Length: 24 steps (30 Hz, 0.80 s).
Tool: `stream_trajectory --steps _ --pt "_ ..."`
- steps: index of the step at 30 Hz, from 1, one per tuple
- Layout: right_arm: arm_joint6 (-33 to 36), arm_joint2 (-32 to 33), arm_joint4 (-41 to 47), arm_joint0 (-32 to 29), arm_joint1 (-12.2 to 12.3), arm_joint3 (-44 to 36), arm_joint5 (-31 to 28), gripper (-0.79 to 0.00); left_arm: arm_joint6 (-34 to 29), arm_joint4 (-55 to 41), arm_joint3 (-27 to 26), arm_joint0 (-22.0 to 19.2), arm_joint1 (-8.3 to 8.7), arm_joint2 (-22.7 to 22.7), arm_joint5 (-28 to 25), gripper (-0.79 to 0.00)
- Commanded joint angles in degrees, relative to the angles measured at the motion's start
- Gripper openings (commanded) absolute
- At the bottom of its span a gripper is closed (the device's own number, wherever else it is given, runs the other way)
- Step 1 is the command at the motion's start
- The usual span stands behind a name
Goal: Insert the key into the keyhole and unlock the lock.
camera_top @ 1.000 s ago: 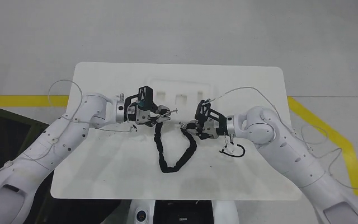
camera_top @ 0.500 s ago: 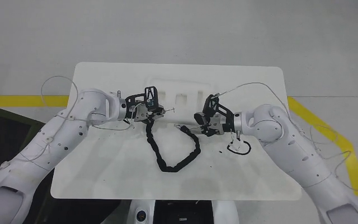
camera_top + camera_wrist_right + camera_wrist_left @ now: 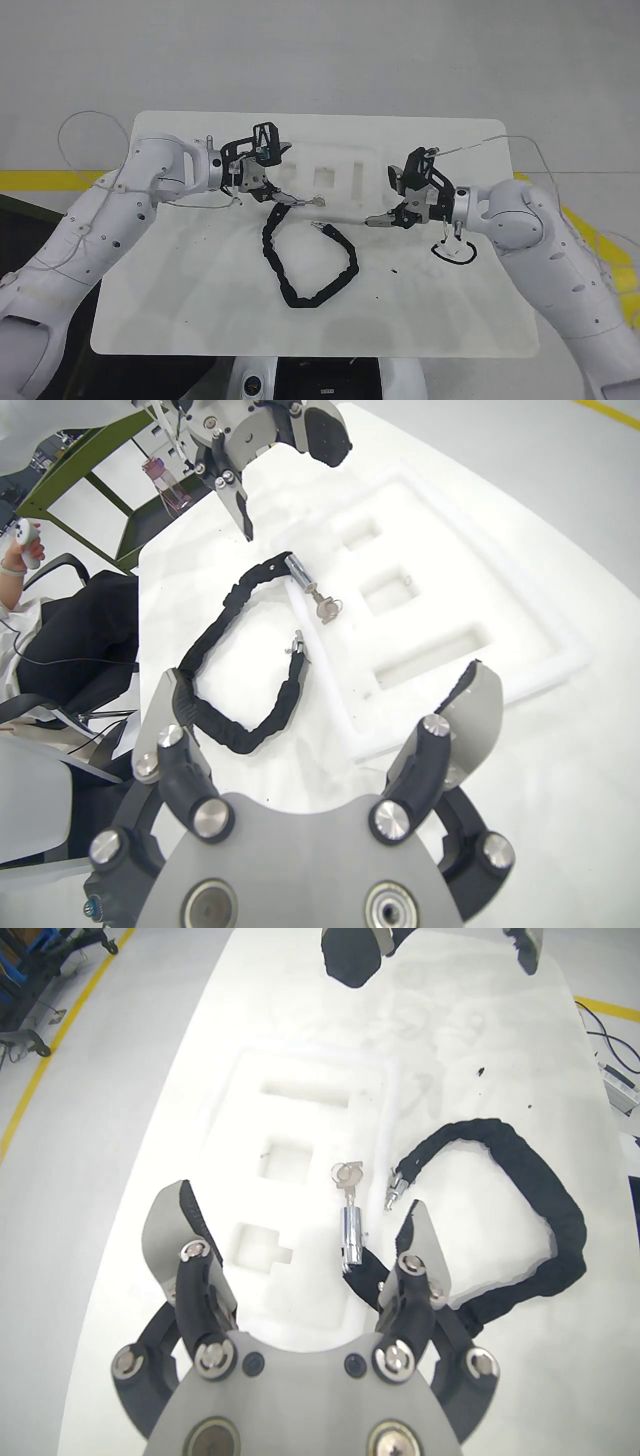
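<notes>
Lying on the counter [image 3: 200, 300], the chain lock [image 3: 540, 1188] loops toward six o'clock, the key [image 3: 348, 1176] seated in its silver cylinder [image 3: 352, 1238], its pin end [image 3: 395, 1190] free. The left pincer [image 3: 295, 1203], spread apart and empty, sits at the key's nine o'clock; the right pincer [image 3: 325, 675], likewise apart, at three o'clock.

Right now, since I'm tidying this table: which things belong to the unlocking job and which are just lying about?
Job: key, in the lock cylinder; black chain; its free pin end.
Lying about: white foam tray; black specks.
</notes>
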Motion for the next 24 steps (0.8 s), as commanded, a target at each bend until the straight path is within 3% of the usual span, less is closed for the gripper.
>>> stream_trajectory --steps 1,7,12,20,24 --pt "-1.7 0.9 -2.1 0.5 0.1 0.5 -1.2 0.0 5.2 0.1 1.4 -0.6 -0.43 -0.8 -0.8 0.0" --pt "-7.6 3.5 -11.4 3.1 0.1 0.9 -1.0 0.0 12.1 7.2 4.6 -4.9 -2.66 -0.2 -1.4 0.0" --pt "-12.9 5.7 -21.2 4.5 0.2 2.6 -0.1 0.0 18.9 12.2 10.9 -8.5 -4.89 1.1 -0.9 0.0" --pt "-15.8 8.9 -27.7 5.7 0.8 3.8 0.1 0.0 30.3 17.1 22.5 -12.5 -8.17 2.9 -0.2 0.0" --pt "-16.6 9.5 -29.0 6.1 0.9 4.5 0.0 0.0 33.2 19.1 25.8 -13.4 -9.44 3.9 -0.5 0.0"
